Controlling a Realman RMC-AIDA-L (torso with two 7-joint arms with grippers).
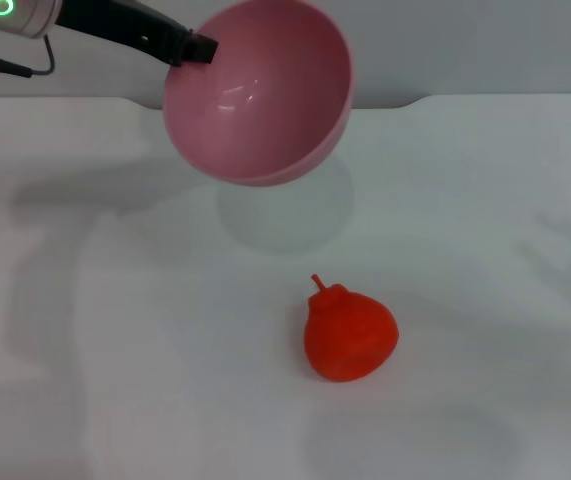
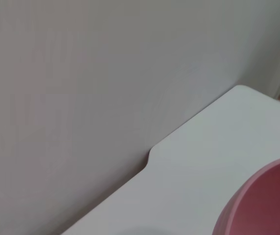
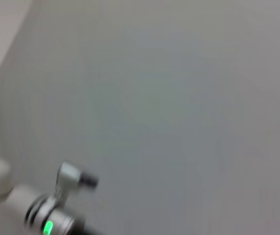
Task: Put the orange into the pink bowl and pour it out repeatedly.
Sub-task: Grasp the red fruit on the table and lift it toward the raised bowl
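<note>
The smooth, glossy pink plastic bowl [image 1: 257, 95] is held up in the air above the far part of the plain white table [image 1: 115, 330], tipped steeply so that its empty hollow is turned toward the near side. It is gripped at its rim by the left gripper [image 1: 193, 48], whose dark fingers are seen closed on the bowl's upper left edge. A soft shadow of the bowl is cast on the table just below it.

The small, lumpy red-orange toy orange [image 1: 349, 333], with a short stem pointing up, is found lying on the table nearer the robot, well apart from the bowl and slightly to the right of it. Nothing is seen between the two.

In the left wrist view only a curved part of the pink bowl [image 2: 265, 203] is shown, with the table's far edge and a pale wall [image 2: 90, 83] behind.

The right gripper is not shown in any view.
</note>
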